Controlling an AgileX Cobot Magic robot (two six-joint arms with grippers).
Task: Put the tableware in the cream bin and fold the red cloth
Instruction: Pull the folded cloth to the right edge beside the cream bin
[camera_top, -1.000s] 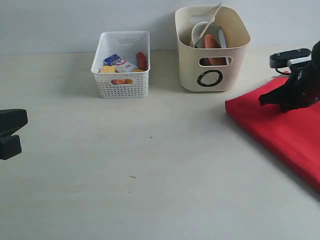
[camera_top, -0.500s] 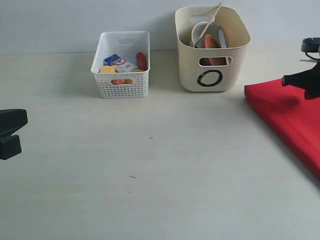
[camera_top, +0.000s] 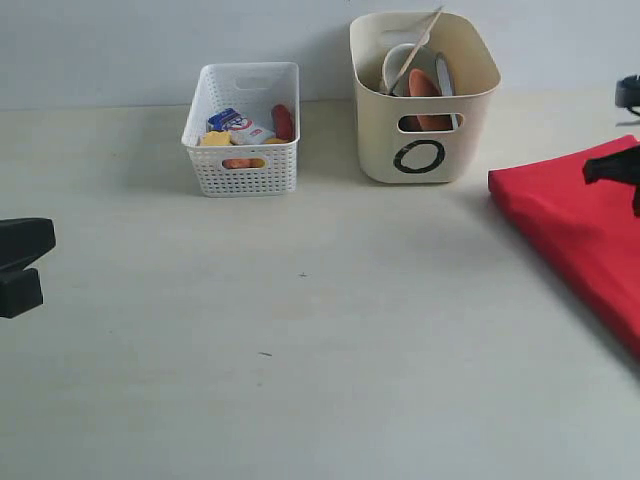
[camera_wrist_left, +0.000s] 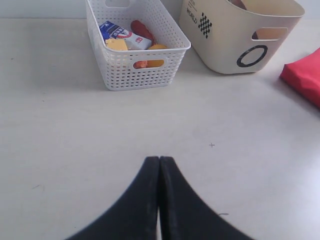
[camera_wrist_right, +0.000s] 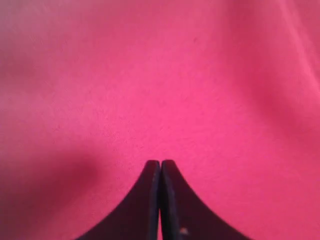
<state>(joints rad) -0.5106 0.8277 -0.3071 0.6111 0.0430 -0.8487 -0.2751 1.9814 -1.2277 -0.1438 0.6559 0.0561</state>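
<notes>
The cream bin (camera_top: 425, 95) stands at the back, right of centre, also shown in the left wrist view (camera_wrist_left: 240, 35). Tableware sits inside it: a pale bowl (camera_top: 400, 62), a brown plate (camera_top: 425, 88) and a wooden chopstick (camera_top: 427, 30) sticking out. The red cloth (camera_top: 575, 235) lies folded at the right edge, and its corner shows in the left wrist view (camera_wrist_left: 305, 80). My right gripper (camera_top: 592, 172) hovers over the cloth, shut and empty; red fabric (camera_wrist_right: 160, 75) fills its wrist view behind the closed tips (camera_wrist_right: 160, 162). My left gripper (camera_top: 20, 265) rests at the far left, shut (camera_wrist_left: 159, 159) and empty above the bare table.
A white perforated basket (camera_top: 243, 150) with food items stands left of the cream bin, seen too in the left wrist view (camera_wrist_left: 145, 65). The pale table (camera_top: 300, 330) stretches between the two arms.
The right gripper has drawn back to the right across the cloth. The cloth's left edge shifted right early on and now lies still. The left arm has not moved.
</notes>
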